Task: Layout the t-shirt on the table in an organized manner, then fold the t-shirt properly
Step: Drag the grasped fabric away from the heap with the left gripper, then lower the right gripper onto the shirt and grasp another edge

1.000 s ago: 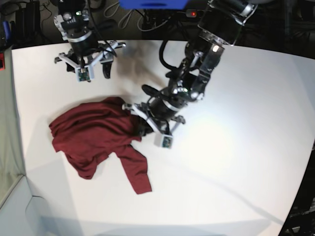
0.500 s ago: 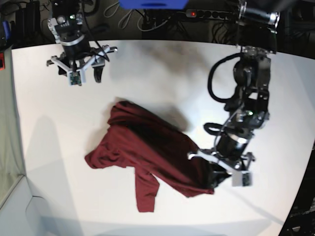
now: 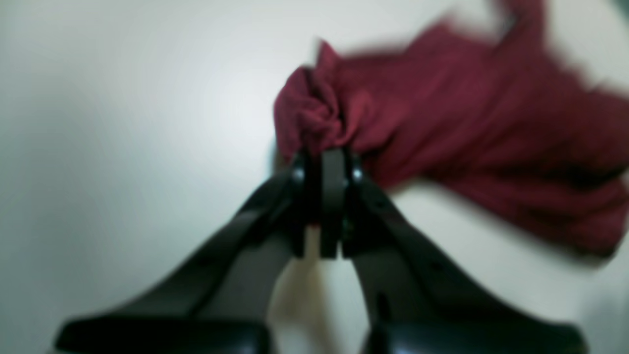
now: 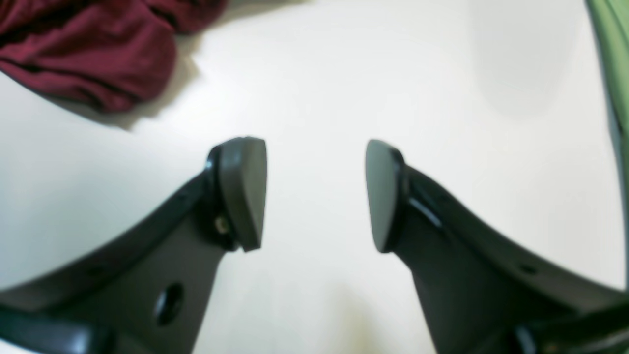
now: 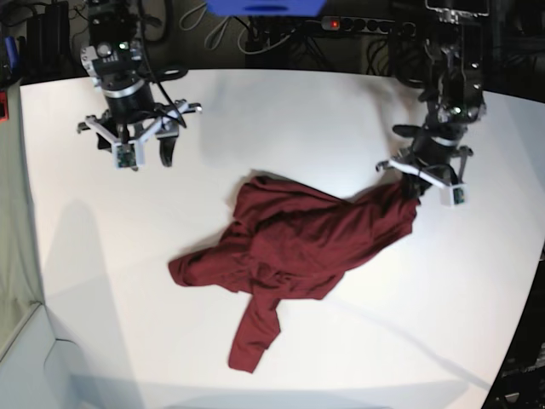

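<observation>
The maroon t-shirt (image 5: 298,239) lies crumpled on the white table (image 5: 341,111), with one sleeve trailing toward the front. Its right end is lifted and bunched in my left gripper (image 5: 415,189), which is shut on that fabric. The left wrist view shows the fingertips of the left gripper (image 3: 324,157) pinched together on a wad of the t-shirt (image 3: 467,123). My right gripper (image 5: 140,145) hovers at the back left, apart from the cloth. In the right wrist view, the right gripper (image 4: 314,191) stands open and empty over the bare table (image 4: 344,73), with the t-shirt (image 4: 88,49) at top left.
A power strip and cables (image 5: 358,24) run behind the table's back edge, and a blue object (image 5: 264,7) sits at the top. The table's curved edge (image 5: 519,341) drops off at the right front. A green strip (image 4: 614,59) borders the right wrist view.
My left gripper has swung from the front right toward the back right, dragging the t-shirt's held end along and stretching the cloth rightward. The right gripper has barely moved.
</observation>
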You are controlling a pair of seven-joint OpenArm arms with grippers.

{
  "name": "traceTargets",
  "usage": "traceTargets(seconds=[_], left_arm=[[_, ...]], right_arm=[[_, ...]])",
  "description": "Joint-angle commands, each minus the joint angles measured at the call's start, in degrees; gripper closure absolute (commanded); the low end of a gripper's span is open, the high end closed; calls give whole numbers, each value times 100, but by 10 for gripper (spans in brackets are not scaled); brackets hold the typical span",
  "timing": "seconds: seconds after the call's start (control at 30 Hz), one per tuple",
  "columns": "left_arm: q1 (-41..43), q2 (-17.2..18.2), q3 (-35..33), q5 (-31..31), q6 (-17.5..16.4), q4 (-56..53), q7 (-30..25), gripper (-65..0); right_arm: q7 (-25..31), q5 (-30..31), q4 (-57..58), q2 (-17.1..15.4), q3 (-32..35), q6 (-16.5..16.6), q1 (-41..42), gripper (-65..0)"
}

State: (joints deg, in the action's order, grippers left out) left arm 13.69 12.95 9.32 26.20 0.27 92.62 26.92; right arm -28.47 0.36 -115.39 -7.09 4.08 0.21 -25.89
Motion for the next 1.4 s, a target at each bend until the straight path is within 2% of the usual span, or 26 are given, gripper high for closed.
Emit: traceTargets(seconds=[0.0, 0.43, 0.67, 0.77, 1.0, 1.1, 1.37], left_arm=[[-46, 46, 30, 66, -41, 79, -226, -3], [235, 28, 39, 66, -41, 26, -182, -5], [226, 28, 39, 66, -41, 26, -182, -5], [253, 28, 39, 66, -41, 44, -182, -5], [270, 28, 39, 66, -41, 35, -182, -5], [270, 28, 39, 66, -41, 35, -182, -5], [270, 19, 22, 66, -41, 26, -182, -5]], right_arm=[[161, -5, -96, -7, 1, 10, 79, -329], [144, -5, 194, 19, 1082, 10, 1029, -332], [-911, -5, 590, 89, 1733, 10, 2461, -334], [-1096, -5, 1038, 98, 1988, 19, 3024, -334], [-1105, -5, 2717, 107, 2858, 19, 4167, -334], [-1061, -5, 3201, 257, 3201, 19, 4466, -334], [-1052, -5, 4010, 670, 3254, 28, 4993, -334]])
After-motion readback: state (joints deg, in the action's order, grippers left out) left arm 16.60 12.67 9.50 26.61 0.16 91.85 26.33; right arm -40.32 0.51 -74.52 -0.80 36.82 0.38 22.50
